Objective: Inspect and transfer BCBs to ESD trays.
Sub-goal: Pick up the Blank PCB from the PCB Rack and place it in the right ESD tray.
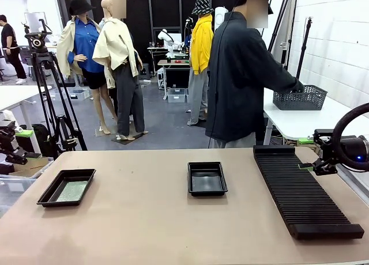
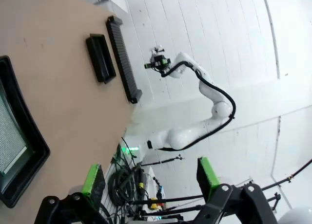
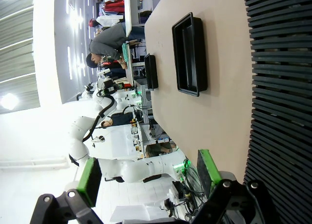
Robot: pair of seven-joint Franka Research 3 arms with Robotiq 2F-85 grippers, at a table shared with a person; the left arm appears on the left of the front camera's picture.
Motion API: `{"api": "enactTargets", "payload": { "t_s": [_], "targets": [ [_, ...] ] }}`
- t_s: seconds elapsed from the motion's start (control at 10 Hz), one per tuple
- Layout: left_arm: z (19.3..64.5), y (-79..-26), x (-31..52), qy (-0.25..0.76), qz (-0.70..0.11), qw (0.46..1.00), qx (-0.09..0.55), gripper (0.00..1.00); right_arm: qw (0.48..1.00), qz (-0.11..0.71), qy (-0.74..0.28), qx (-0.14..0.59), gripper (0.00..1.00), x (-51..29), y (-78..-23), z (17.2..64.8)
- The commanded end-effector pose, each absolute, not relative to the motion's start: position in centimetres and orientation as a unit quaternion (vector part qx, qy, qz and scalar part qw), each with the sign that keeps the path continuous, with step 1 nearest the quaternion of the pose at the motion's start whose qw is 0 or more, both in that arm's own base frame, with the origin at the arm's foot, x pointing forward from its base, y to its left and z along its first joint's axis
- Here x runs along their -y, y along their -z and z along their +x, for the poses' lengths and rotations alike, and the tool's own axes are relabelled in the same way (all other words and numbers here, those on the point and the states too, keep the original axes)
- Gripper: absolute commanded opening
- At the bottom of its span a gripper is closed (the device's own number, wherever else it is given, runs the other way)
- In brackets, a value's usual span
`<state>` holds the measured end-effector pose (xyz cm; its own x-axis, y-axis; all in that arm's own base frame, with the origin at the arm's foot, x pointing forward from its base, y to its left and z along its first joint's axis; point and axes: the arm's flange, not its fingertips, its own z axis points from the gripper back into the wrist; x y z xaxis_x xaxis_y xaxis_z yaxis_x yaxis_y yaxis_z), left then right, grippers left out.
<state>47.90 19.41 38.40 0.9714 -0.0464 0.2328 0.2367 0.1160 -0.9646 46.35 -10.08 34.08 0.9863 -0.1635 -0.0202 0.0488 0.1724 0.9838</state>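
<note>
One black ESD tray (image 1: 48,195) sits at the table's left with a green BCB (image 1: 72,191) lying flat in it; the left wrist view shows this tray (image 2: 29,136) and board (image 2: 7,136) close by. A second ESD tray (image 1: 207,178) stands mid-table with a bare floor, and is also in the right wrist view (image 3: 190,53). My left gripper (image 2: 150,177) hovers open beyond the table's left edge, holding nothing. My right gripper (image 3: 148,177) is open and bare beside the ribbed rack, at the table's right edge (image 1: 316,165).
A long black ribbed rack (image 1: 302,190) lies along the table's right side. A person in a dark jacket (image 1: 239,75) stands at the far side, turned right, a hand at a dark basket (image 1: 300,98) on a white side table. A tripod (image 1: 49,92) stands far left.
</note>
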Motion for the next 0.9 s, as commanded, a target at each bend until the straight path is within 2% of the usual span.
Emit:
{"api": "enactTargets", "payload": {
  "t_s": [0.0, 0.8],
  "targets": [
    [48.4, -38.1, -20.4, 0.126, -0.654, 0.744, 0.046, 1.0, 0.765, 0.639, 0.071, 0.046, 1.0, 9.9, -34.1, 46.0],
    [48.4, -38.3, -19.0, 0.186, -0.628, 0.755, -0.012, 1.0, 0.765, 0.639, 0.071, 0.046, 1.0, 9.9, -34.1, 46.0]
  ]
}}
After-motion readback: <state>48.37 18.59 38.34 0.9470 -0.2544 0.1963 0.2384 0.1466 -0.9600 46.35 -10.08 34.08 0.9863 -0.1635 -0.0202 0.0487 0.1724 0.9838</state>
